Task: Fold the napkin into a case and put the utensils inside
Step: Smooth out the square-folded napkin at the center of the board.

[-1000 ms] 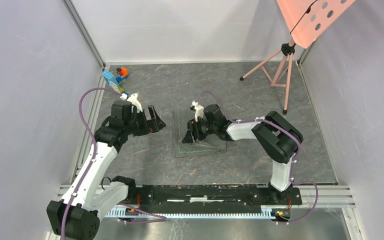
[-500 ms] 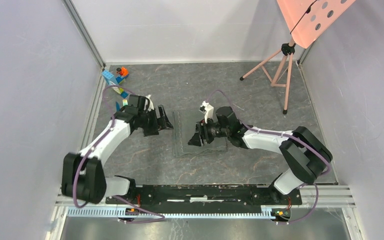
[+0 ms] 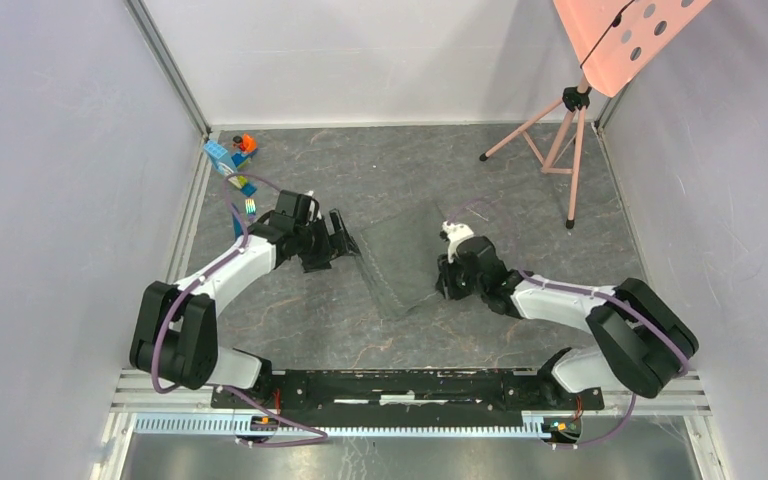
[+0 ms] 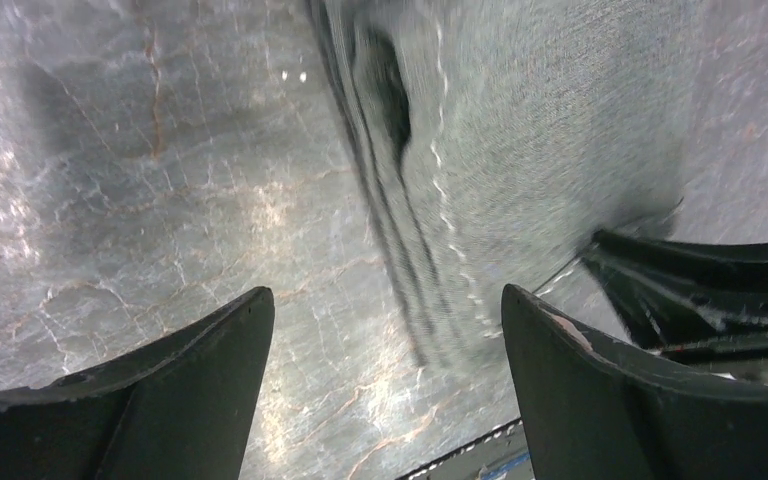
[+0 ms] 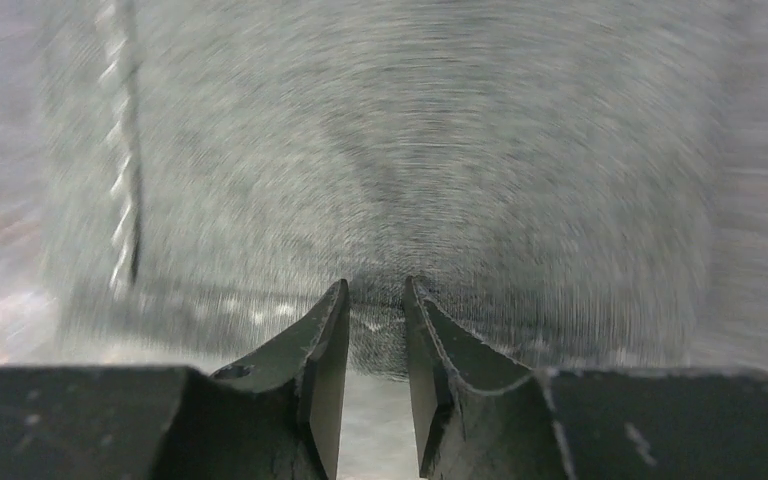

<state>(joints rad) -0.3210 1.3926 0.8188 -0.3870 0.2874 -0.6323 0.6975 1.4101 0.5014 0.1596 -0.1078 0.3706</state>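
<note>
Napkin [image 3: 405, 262] slants across the middle of the counter [image 3: 380, 170] between your arms, your right claw [image 3: 447, 283] pinching its right-hand edge while your left claw [image 3: 345, 240], spread wide, sits just beside the opposite edge, seemingly best placed to take that side.

White links [image 3: 222, 272], black joints [image 3: 650, 345], purple cables [image 3: 159, 335]

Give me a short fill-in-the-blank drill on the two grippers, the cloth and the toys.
1. The right gripper is ___ on the napkin at its edge.
2. The left gripper is ___ and holds nothing.
3. The toy blocks sit at the far corner of the table, on the ___ arm's side.

Missing words: shut; open; left
</note>
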